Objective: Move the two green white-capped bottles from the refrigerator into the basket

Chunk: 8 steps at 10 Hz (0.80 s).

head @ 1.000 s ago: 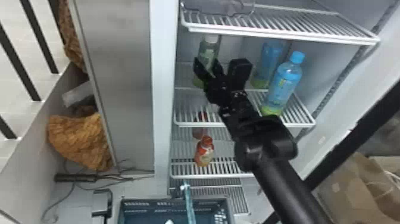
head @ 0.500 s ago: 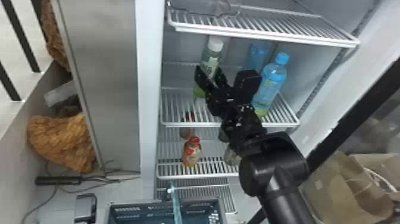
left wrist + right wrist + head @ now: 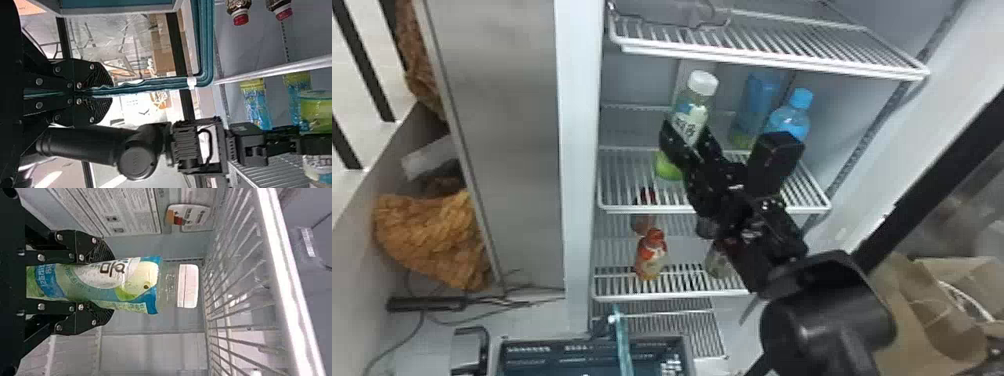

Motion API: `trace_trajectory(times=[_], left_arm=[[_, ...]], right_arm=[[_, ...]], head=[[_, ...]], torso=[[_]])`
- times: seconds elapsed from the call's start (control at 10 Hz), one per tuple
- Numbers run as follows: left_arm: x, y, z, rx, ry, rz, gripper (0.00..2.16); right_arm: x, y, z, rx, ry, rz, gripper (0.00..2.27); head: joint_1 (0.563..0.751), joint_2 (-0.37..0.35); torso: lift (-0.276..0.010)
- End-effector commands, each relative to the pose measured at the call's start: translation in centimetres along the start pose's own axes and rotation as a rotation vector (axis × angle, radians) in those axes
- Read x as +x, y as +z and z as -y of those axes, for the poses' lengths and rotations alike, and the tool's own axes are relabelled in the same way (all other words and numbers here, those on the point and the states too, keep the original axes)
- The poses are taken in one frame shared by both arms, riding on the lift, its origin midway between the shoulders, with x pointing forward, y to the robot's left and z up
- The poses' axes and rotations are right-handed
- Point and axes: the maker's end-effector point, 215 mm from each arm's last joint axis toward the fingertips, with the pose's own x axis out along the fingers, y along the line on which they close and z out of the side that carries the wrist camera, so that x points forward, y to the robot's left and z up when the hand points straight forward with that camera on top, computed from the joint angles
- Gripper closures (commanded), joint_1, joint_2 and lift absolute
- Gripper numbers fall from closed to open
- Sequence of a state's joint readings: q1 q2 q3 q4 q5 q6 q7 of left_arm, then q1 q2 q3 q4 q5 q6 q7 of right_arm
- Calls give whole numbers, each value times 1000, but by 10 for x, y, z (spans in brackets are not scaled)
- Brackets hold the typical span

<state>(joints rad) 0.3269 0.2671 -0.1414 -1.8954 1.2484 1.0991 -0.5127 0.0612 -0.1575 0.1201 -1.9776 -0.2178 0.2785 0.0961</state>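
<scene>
Gripped crosswise in the right end effector (image 3: pixel 112 286), with a flat finger against either side: the green bottle (image 3: pixel 690 117), roughly upright over the middle shelf (image 3: pixel 647 207), long axis across the fingers and white cap (image 3: pixel 188 286) up above them. Hard to tell whether still resting on the wires or just clear of them. Nearest to the right arm by far, with the blue bottle (image 3: pixel 793 120) close by on the robot's right. Next, probably, to draw forward past the shelf's front rail, then down and leftward to the basket (image 3: pixel 592 337), keeping the cap clear of the shelf above. Narrow and closed on the teal handle (image 3: pixel 156 85), the left end effector (image 3: pixel 111 92). In looks, see-through and green-tinted, greener at the base, wrapped in a blue-and-white label with a pale fruit.
</scene>
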Motion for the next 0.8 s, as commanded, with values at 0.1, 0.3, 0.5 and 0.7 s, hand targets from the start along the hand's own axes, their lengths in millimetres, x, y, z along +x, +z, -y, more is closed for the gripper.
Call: trace_trajectory(times=[0.1,0.3,0.5,0.7], left_arm=[[-1,0,-1,-2,1,4,1173],[-1,0,0,-2,0,6,1173],[-1,1,0,0,-3,8,1173],[-1,0,-1,-5,-2,8,1173]], right_arm=[[-36,6,-9,41,15,-21,878],[-61,8,-8,68,6,-32,878],[-77,9,-17,105,24,-44,878],[-94,4,-30,135,48,-76,878]], head=[[695,-249],[695,-264],[695,-279],[695,-282]], torso=[[-4],[-4],[-4],[-4]])
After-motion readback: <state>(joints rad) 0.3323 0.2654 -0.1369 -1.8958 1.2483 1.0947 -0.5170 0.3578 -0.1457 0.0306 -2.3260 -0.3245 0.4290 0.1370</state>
